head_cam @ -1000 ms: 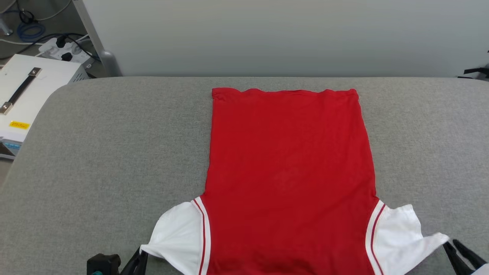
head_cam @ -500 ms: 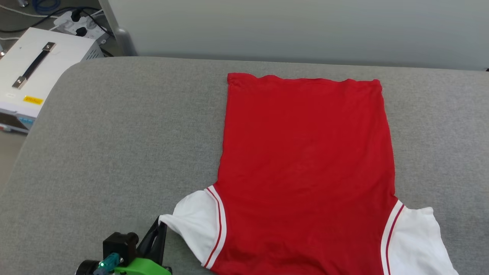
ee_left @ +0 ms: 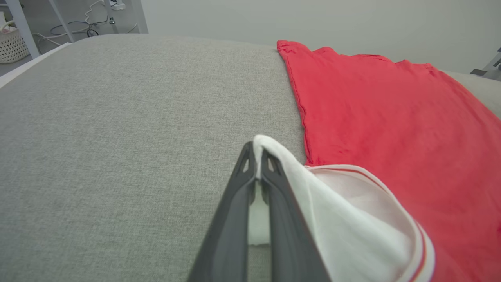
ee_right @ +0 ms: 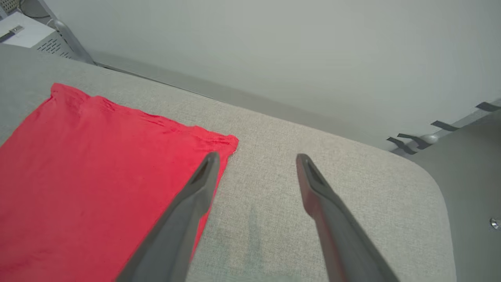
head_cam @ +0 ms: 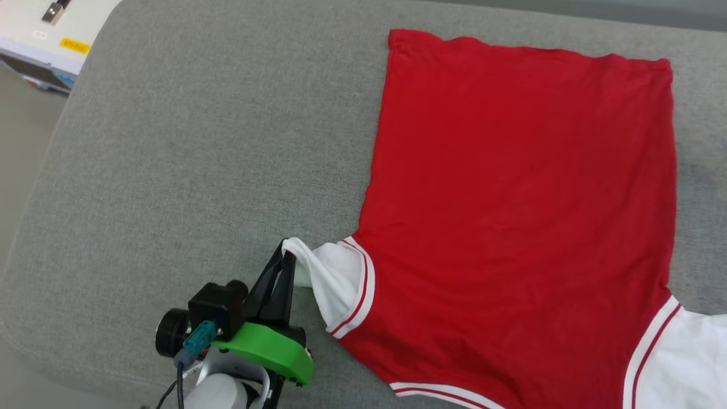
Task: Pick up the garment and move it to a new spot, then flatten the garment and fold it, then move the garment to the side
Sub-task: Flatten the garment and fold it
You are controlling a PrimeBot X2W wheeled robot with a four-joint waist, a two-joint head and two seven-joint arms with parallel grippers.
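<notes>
A white sleeve of the garment [head_cam: 514, 187], laid flat on the grey surface [head_cam: 187, 147], is pinched between the closed fingers of the left gripper [head_cam: 285, 255], which is pointed toward 1 o'clock. The right gripper [ee_right: 254, 157] is held wide open and empty, with the hem at its 10 o'clock.

The garment [head_cam: 511, 199] is plain red, with white sleeves [head_cam: 332, 278] edged in red-and-white stripes. The bench [head_cam: 199, 142] is flecked grey fabric. The left claw [head_cam: 287, 254] is black on a bright green mount [head_cam: 267, 349].

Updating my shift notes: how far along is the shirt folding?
Done: the garment lies spread flat on the grey table. In hand: the left gripper is shut on a white sleeve tip; the right gripper is open, empty. Left: the folds, then moving it aside.
</notes>
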